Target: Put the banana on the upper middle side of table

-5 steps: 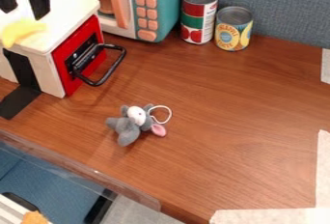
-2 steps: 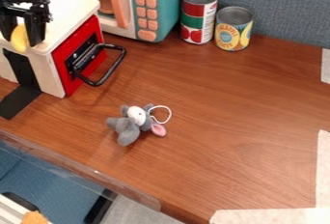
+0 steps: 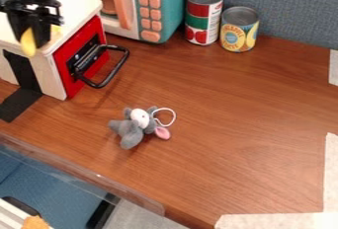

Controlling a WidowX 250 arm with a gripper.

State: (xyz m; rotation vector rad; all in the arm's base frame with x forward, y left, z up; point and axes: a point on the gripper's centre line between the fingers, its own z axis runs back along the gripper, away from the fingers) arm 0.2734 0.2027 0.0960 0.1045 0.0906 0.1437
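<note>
At the upper left, the black gripper (image 3: 31, 35) hangs low over the front part of the white top of a toy oven. It is shut on the yellow banana (image 3: 27, 43), whose near end pokes out between the fingers. Another bit of yellow shows behind the right finger, and the middle of the banana is hidden. The brown wooden table (image 3: 231, 104) stretches to the right of the oven.
The toy oven (image 3: 46, 50) has a red door with a black handle (image 3: 117, 70) jutting right. A teal toy microwave (image 3: 161, 6) and two cans (image 3: 203, 18) line the back wall. A grey plush mouse (image 3: 132, 129) lies left of centre on the table.
The gripper has come down from above the banana, its fingers have closed on it, and it has shifted slightly right. The banana's near end now sits a little farther right and lower in view.
</note>
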